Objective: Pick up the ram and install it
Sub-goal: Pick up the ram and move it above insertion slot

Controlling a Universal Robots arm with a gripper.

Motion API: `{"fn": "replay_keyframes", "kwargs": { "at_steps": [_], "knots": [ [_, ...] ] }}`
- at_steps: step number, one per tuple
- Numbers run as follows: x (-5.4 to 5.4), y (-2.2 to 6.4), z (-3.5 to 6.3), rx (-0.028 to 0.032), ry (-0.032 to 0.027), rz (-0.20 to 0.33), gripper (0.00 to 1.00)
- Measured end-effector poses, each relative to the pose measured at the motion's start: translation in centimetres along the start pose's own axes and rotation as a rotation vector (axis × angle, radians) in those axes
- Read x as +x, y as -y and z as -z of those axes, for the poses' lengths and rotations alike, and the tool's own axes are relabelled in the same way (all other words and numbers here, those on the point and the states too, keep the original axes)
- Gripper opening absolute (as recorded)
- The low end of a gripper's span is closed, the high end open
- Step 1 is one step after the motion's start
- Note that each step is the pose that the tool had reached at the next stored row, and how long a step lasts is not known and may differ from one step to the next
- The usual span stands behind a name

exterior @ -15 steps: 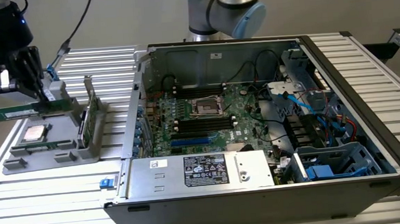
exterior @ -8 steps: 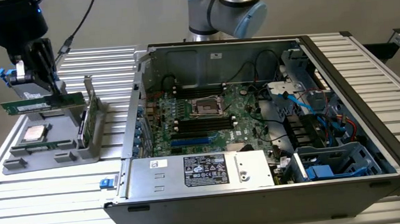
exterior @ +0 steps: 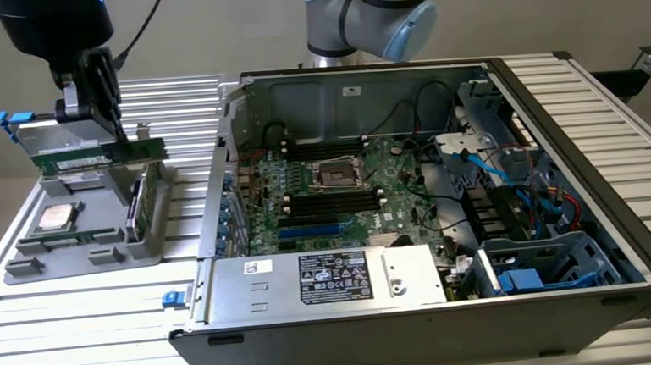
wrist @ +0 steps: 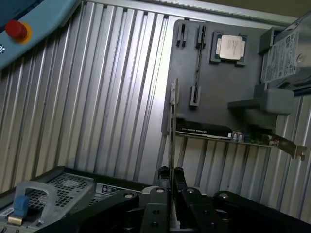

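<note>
Pick-up step: your gripper (exterior: 111,132), nrly shut, grips the ram (exterior: 75,157) above the tray (exterior: 36,266). Install pending; needs edge squared w/ mobo slot (exterior: 324,201).

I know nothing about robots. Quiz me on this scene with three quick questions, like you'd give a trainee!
1. True or false: the gripper is shut on the ram.
2. Where is the ram? A) seated in a motherboard slot B) held in the air, outside the computer case C) lying on the power supply
3. Fill in: the computer case is ____ (open or closed).

Key: 1 true; 2 B; 3 open.
</note>
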State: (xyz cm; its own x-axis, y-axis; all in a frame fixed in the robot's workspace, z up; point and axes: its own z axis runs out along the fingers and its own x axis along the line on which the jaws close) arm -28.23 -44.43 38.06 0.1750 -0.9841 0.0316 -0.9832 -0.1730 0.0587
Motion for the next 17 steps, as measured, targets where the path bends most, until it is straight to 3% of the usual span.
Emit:
{"fn": "replay_keyframes", "kwargs": {
  "at_steps": [11, 17],
  "knots": [
    [0.9, 4.76, 1.48, 0.0028, 0.0152, 0.001, 0.14],
    [1.3, 6.96, 1.82, 0.0051, 0.0287, 0.002, 0.14]
  ]
}}
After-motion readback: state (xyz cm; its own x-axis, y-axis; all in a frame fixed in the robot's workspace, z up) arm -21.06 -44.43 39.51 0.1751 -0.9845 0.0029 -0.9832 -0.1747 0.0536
